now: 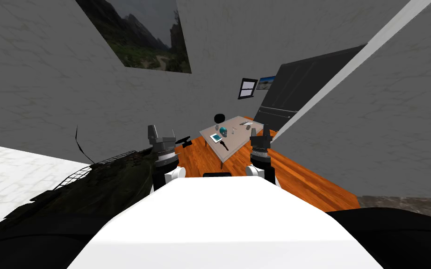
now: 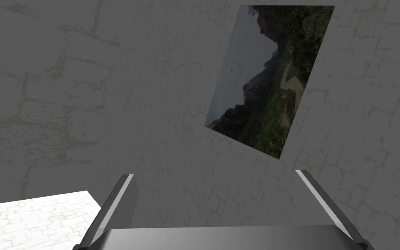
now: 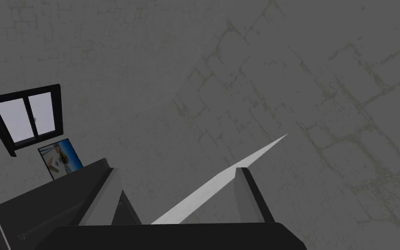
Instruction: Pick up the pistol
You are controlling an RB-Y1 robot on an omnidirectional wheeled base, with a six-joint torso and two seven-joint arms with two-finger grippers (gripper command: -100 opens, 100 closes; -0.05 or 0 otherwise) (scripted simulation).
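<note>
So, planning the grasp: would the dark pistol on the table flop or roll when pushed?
Probably stiff: the pistol looks like one dark, solid piece lying flat on the table. Being flat, it would likely slide, not roll. Too small here to judge weight.

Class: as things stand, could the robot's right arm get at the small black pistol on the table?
Probably not yet. The small black pistol lies near the front edge of the pale rectangular table, which stands well ahead across the orange wooden floor; the right arm is raised, its jaws open.
</note>
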